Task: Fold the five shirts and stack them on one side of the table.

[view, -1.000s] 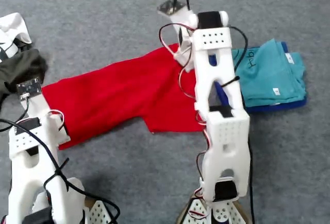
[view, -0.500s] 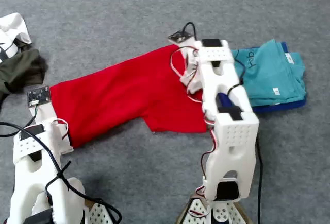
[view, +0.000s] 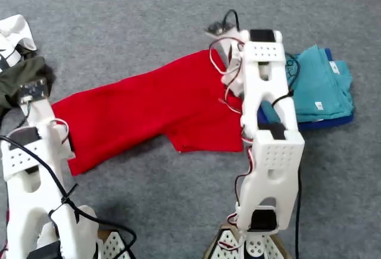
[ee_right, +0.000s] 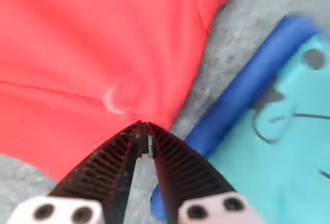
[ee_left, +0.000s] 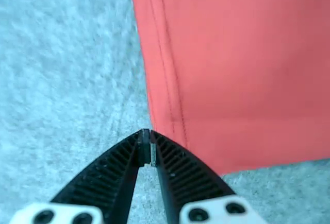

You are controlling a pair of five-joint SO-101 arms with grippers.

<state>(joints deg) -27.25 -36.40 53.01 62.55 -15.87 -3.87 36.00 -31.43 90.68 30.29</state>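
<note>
A red shirt lies spread across the middle of the grey table, stretched between the two arms. My left gripper is at its left hem, shut, with its tips pinching the hem's edge. My right gripper is at the shirt's right end, shut on a puckered bit of red cloth. Just to the right lies a folded teal shirt on a folded blue one; the blue fold runs close beside the right fingertips.
A dark olive shirt and a white shirt lie bunched at the table's far left edge, close behind the left arm. Bare grey table lies in front of the red shirt and behind it.
The right arm has shifted right toward the teal stack, drawing the red shirt's right end with it. The left arm went right, then back left, holding the hem, and the shirt now lies stretched.
</note>
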